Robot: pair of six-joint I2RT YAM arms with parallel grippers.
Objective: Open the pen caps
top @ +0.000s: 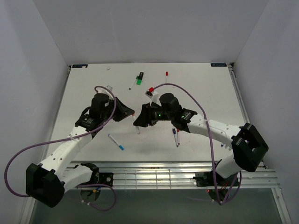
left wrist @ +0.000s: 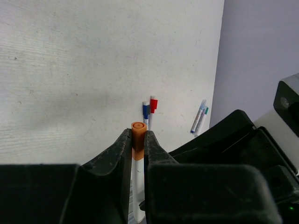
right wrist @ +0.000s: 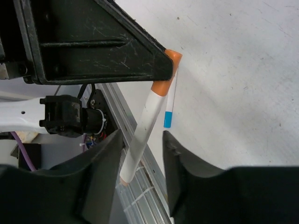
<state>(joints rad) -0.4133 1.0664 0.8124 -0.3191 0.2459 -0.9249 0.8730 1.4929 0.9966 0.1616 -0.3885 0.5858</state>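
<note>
Close-up only, left end effector (left wrist: 138,136) pinching orange cap (left wrist: 138,126)

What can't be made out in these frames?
- Top view: wrist housings hide the jaws of left gripper and right gripper.
- Left wrist: fingers cover the sides of the orange cap; the barrel runs off the bottom edge.
- Right wrist: whether the open fingers touch the barrel, depth unclear.
</note>
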